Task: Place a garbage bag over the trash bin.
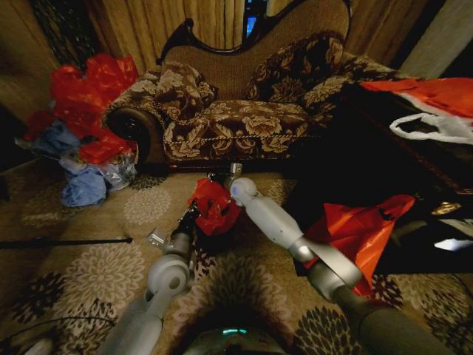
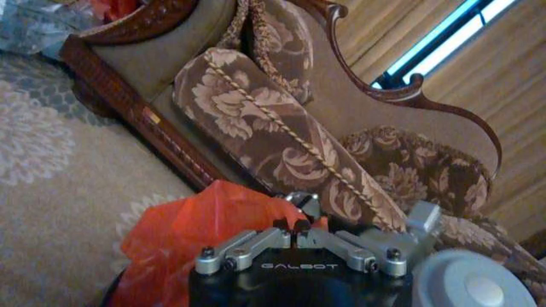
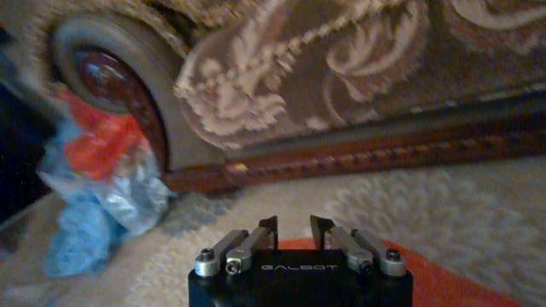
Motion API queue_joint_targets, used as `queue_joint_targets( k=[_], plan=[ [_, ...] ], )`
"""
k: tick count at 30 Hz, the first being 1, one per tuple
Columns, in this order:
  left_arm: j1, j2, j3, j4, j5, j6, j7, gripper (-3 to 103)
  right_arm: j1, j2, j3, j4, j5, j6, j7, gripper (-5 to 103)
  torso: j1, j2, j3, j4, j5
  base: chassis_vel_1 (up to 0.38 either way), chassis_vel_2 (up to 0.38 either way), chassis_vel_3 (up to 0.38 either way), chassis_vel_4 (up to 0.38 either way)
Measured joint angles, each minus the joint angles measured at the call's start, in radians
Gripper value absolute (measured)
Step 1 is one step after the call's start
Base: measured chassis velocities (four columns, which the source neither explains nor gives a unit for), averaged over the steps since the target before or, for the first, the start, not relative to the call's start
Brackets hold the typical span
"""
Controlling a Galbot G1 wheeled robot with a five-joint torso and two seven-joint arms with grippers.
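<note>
The deep-red garbage bag (image 1: 213, 206) sits bunched on top of the small black trash bin (image 1: 222, 239) on the carpet in front of the sofa. My left gripper (image 1: 194, 214) reaches it from the near left side; in the left wrist view its fingers (image 2: 295, 234) are pressed together on a fold of the garbage bag (image 2: 196, 230), with a dark stretch of the trash bin's rim (image 2: 114, 295) below. My right gripper (image 1: 230, 177) hovers at the far side of the bag, fingers (image 3: 293, 231) open with nothing between them, the red plastic (image 3: 444, 281) just beneath.
A floral sofa (image 1: 244, 118) stands close behind the bin. A heap of red and blue bags (image 1: 81, 126) lies at the left. An orange-red bag (image 1: 362, 229) leans against a dark table (image 1: 384, 163) at the right. A thin black rod (image 1: 66, 242) lies on the carpet.
</note>
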Motion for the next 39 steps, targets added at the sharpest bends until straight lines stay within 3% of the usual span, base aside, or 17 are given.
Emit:
queue_joint_targets(
  k=[1, 3, 5, 6, 7, 11, 33, 35, 39],
  plan=[
    [0.0, 0.0, 0.0, 0.0, 0.0, 0.0, 0.0, 0, 0.0, 0.0, 0.0, 0.0, 0.0, 0.0, 0.0, 21, 0.0, 0.0, 0.0, 0.0, 0.0, 0.0, 0.0, 0.0, 0.0],
    [0.001, 0.0, -0.001, -0.004, 0.002, 0.0, 0.002, 0, -0.006, -0.014, -0.024, 0.04, 0.058, -0.057, 0.09, 14, 0.0, 0.0, 0.0, 0.0003, 0.0, 0.0, 0.0, 0.0, 0.0],
    [-0.001, 0.0, -0.002, -0.005, 0.002, 0.0, 0.002, 0, -0.014, -0.029, -0.035, 0.07, 0.088, -0.075, 0.118, 9, 0.0, 0.0, 0.0, 0.0003, 0.0001, 0.0, 0.0, 0.0, 0.0],
    [-0.005, 0.002, -0.004, -0.006, 0.002, 0.0, 0.002, 0, -0.025, -0.052, -0.052, 0.111, 0.131, -0.096, 0.152, 9, 0.0, 0.0, 0.0, 0.0001, 0.0003, 0.0, 0.0, 0.0, 0.0],
    [-0.012, 0.003, -0.004, -0.006, 0.001, 0.0, 0.002, 0, -0.044, -0.083, -0.079, 0.162, 0.172, -0.112, 0.178, 3, 0.0, 0.0, 0.0, -0.0003, 0.0003, 0.0, 0.0, 0.0, 0.0],
    [-0.029, 0.001, 0.0, -0.006, -0.001, 0.0, 0.001, 0, -0.079, -0.119, -0.116, 0.216, 0.199, -0.123, 0.194, 1, 0.0, 0.0, 0.0, -0.0005, 0.0003, 0.0, 0.0, 0.0, 0.0],
    [-0.026, -0.039, 0.008, 0.001, 0.009, 0.008, 0.0, 0, -0.164, -0.022, -0.166, 0.073, 0.084, -0.115, 0.136, 0, 0.0, 0.0, 0.0, 0.0001, 0.0003, 0.0, 0.0, 0.0, 0.0],
    [-0.033, -0.047, 0.012, 0.016, 0.009, 0.009, -0.006, 0, -0.171, 0.02, -0.157, -0.02, 0.037, -0.109, 0.105, 0, 0.0, 0.0, 0.0, 0.0, 0.0001, 0.0, 0.0, 0.0, 0.0],
    [-0.036, -0.054, 0.018, 0.023, 0.01, 0.014, -0.009, 0, -0.174, 0.039, -0.148, -0.075, 0.007, -0.105, 0.08, 0, 0.0, 0.0, 0.0, 0.0004, 0.0003, 0.0, 0.0, 0.0, 0.0]
  ],
)
